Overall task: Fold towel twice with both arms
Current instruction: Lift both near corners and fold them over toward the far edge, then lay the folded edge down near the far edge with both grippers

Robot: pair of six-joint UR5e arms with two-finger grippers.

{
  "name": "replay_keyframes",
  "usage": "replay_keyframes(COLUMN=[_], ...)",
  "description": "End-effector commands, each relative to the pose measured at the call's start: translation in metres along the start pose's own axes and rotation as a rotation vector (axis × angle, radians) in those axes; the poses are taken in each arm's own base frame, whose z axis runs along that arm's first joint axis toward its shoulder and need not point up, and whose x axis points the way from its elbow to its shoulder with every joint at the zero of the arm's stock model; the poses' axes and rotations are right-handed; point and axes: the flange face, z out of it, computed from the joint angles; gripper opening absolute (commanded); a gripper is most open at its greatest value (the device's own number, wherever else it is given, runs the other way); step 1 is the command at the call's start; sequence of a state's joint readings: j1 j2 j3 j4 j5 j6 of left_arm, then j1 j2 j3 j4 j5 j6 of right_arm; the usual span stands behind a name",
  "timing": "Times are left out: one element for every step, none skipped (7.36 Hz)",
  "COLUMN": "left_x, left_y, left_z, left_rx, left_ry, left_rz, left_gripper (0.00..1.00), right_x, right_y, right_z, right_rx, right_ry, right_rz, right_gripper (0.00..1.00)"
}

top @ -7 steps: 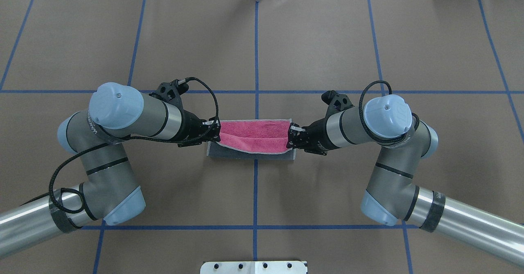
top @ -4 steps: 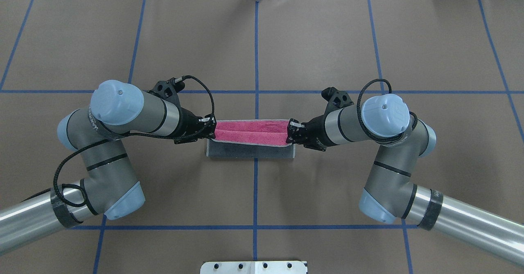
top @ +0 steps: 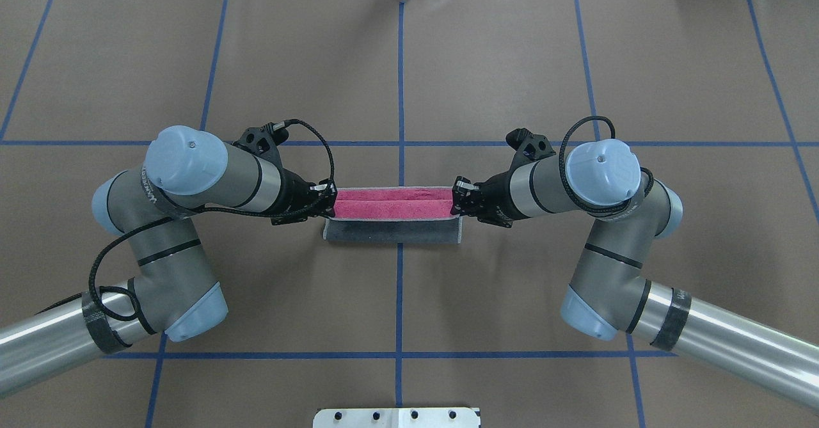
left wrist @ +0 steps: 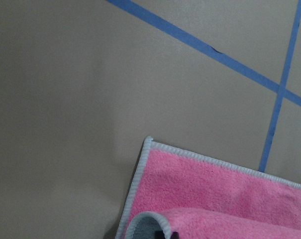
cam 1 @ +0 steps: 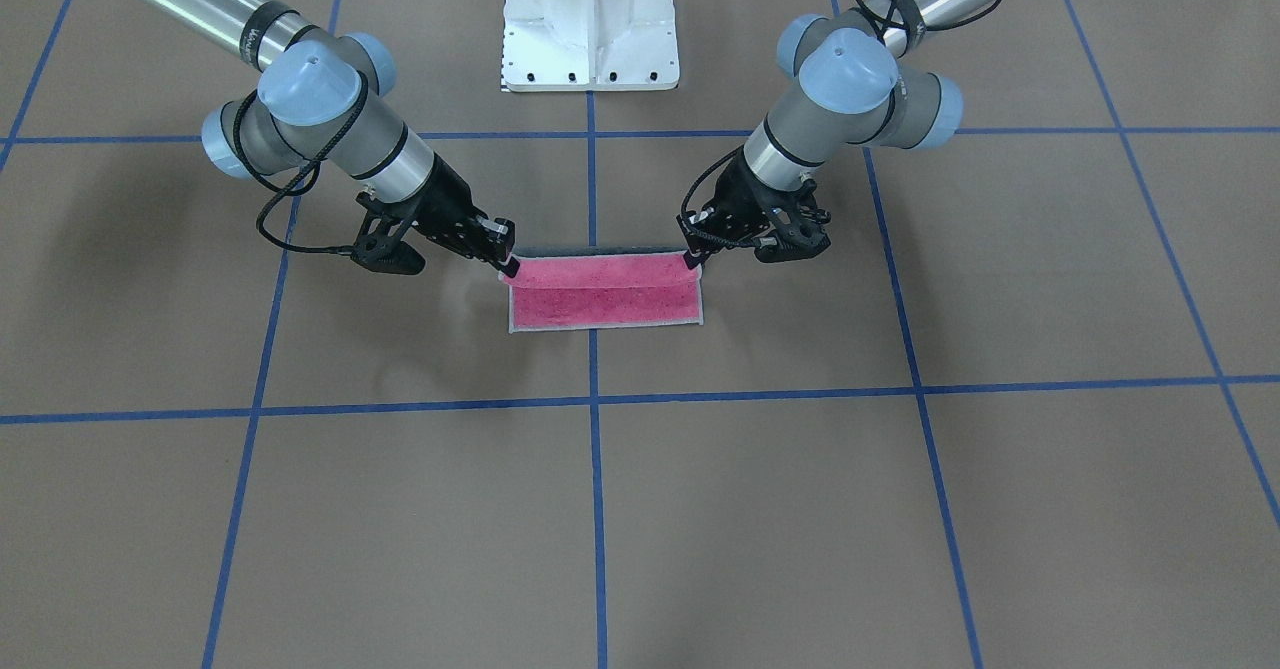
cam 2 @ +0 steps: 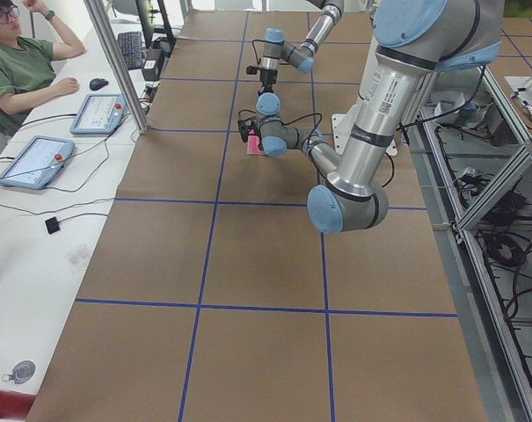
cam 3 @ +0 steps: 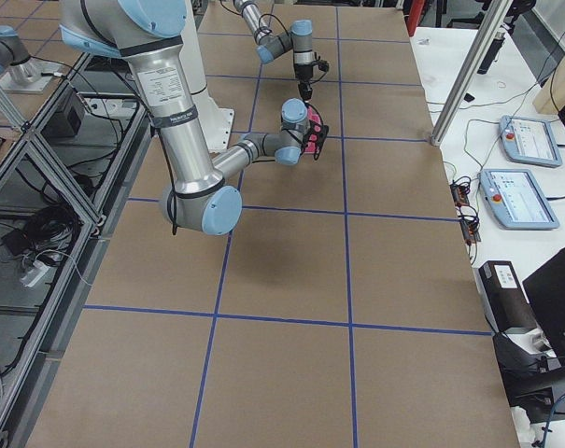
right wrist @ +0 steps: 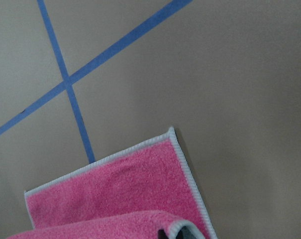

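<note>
1. A white pedestal base is recorded at the robot's edge of the table. Only its front lip shows in the overhead view, while its whole body is seen in the front-facing view.
2. The left arm and right arm are bent inward from either side, with their wrists low over the middle of the table.
3. The left gripper is seen pinched onto one short end of the towel, with cloth between its fingers. The right gripper is pinched onto the opposite end in the same way.
4. The towel is found between the two grippers, across the centre tape line.
   - Overhead, a dark grey band is seen nearest the robot, with two pink bands beyond it.
   - In the front-facing view the grey shrinks to a thin strip. The pink face is seen flat on the table, with the held edge raised as a ridge at the gripper tips.
5. In each wrist view a pink corner with light edging is seen flat on the table. The held edge is curled over at the bottom of the frame, where only a dark fingertip shows.
6. In the side views the towel is reduced to a small pink patch, and finger closure cannot be judged there.
7. Farthest off, only the left side view shows a person seated at a white desk beside the table.
</note>
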State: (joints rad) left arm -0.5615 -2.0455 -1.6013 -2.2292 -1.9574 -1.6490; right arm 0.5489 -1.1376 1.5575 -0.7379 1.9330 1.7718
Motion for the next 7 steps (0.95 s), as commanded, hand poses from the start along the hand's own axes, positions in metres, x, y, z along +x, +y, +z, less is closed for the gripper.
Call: replay_keyframes(left_x=[0.0002, 0.0012, 0.0004, 0.0004, 0.0004, -0.0001, -0.0001], left_y=[0.0000, 0.0001, -0.0009, -0.0009, -0.0009, -0.0011, -0.0011], left_z=[0.0003, 0.0001, -0.0003, -0.0003, -0.0003, 0.0002, 0.0002], left_rx=[0.000, 0.000, 0.001, 0.001, 0.001, 0.001, 0.001], left_ry=[0.001, 0.002, 0.002, 0.002, 0.002, 0.001, 0.001], left_rz=[-0.001, -0.001, -0.001, -0.001, -0.001, -0.002, -0.002], left_gripper=[0.00, 0.00, 0.00, 0.00, 0.00, 0.00, 0.00], right_x=[-0.0072, -0.0140, -0.0159, -0.0162, -0.0148, -0.0150, -0.0160], right_y=[0.0000, -0.0006, -0.0017, -0.0034, -0.0051, -0.0060, -0.0057], right_z=[0.0033, 0.0084, 0.0120, 0.0115, 0.0117, 0.0112, 0.0111], right_rx=[0.000, -0.001, 0.000, 0.010, 0.014, 0.015, 0.015], right_ry=[-0.005, -0.006, -0.003, -0.006, -0.004, -0.004, -0.005], right_rz=[-0.002, -0.001, 0.000, 0.001, 0.002, 0.003, 0.002], right_gripper=[0.00, 0.00, 0.00, 0.00, 0.00, 0.00, 0.00])
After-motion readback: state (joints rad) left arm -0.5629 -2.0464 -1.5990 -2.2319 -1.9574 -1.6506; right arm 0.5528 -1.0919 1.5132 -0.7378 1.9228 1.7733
